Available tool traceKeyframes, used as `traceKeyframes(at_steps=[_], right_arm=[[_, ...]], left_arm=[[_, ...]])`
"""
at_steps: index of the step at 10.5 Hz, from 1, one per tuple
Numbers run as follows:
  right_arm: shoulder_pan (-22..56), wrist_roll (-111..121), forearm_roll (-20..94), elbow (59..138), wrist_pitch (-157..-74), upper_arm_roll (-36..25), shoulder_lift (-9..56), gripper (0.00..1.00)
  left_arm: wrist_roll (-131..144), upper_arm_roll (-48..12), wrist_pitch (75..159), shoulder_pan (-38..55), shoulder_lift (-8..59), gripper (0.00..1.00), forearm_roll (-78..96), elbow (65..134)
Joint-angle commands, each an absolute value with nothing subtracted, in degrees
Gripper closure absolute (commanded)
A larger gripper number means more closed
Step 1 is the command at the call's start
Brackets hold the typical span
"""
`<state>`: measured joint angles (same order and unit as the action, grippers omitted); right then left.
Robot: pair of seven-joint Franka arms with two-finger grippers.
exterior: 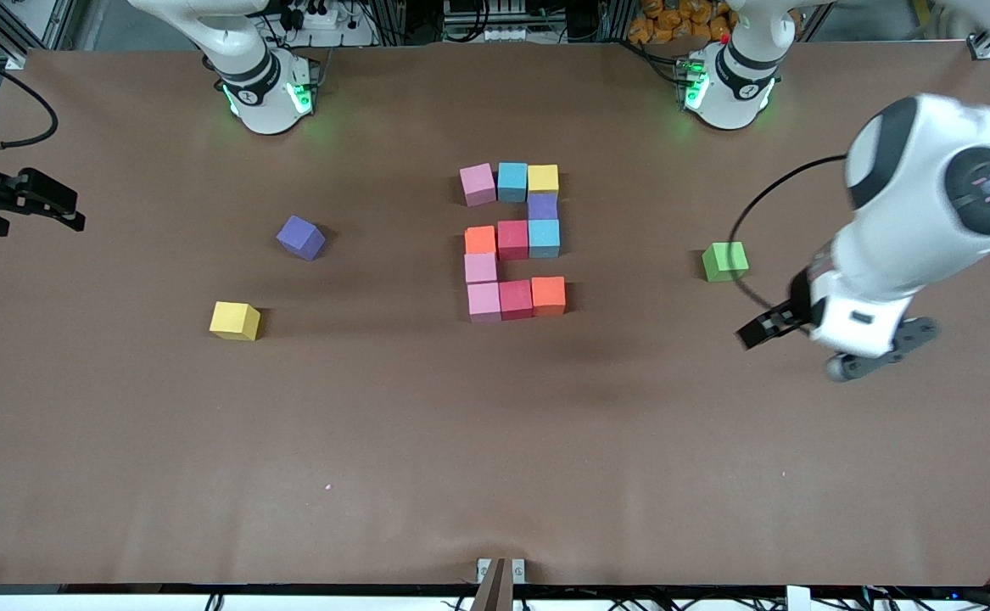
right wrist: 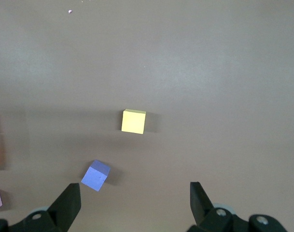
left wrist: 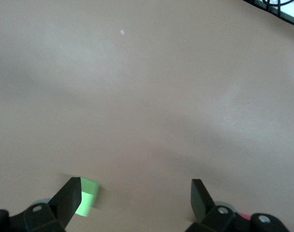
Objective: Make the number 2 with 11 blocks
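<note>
- Blocks (exterior: 511, 242) are lying touching in the middle of the surface (exterior: 495, 441), and we are reading eleven of them in the number 2 (exterior: 480, 268) pattern, so we are judging the build done or nearly so.
- We are seeing a loose yellow cube (exterior: 235, 321) and a loose purple cube (exterior: 300, 237) toward the right arm's end, and a green cube (exterior: 724, 260) toward the left arm's end.
- We are judging that the next move needs only a check of the rows.
- We are seeing the left gripper (exterior: 753, 333) over bare surface near the green cube, fingers (left wrist: 69, 198) spread wide, holding nothing.
- We are seeing the right gripper (exterior: 70, 216) waiting at its end, fingers (right wrist: 67, 205) spread wide, empty.
</note>
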<state>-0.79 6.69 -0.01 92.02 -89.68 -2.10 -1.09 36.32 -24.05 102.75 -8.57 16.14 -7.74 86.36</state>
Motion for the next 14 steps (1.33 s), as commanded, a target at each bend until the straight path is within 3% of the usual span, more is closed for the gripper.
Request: traceKeyframes(at_steps=[1, 6, 10, 14], right_arm=[[-1.8, 7.6, -0.8, 90.8, -89.6, -1.2, -0.2, 0.00], [-1.4, 7.5, -0.7, 90.6, -90.3, -1.2, 0.9, 0.00], [-1.4, 7.6, -0.8, 90.7, -91.4, -1.2, 1.4, 0.00], [-1.4, 7.6, -0.6, 90.6, -91.5, -1.2, 1.8, 0.00]], left_arm=[[24.0, -18.7, 98.5, -7.0, 9.8, 0.00, -7.3, 87.9], [8.4, -11.6, 90.6, -6.2, 2.7, 0.00, -0.3, 88.5], [9.1, -9.3, 89.7, -1.2, -2.6, 0.00, -0.3, 91.5], [5.6, -7.3, 89.8, 1.1, -3.3, 0.00, 0.5, 91.6]])
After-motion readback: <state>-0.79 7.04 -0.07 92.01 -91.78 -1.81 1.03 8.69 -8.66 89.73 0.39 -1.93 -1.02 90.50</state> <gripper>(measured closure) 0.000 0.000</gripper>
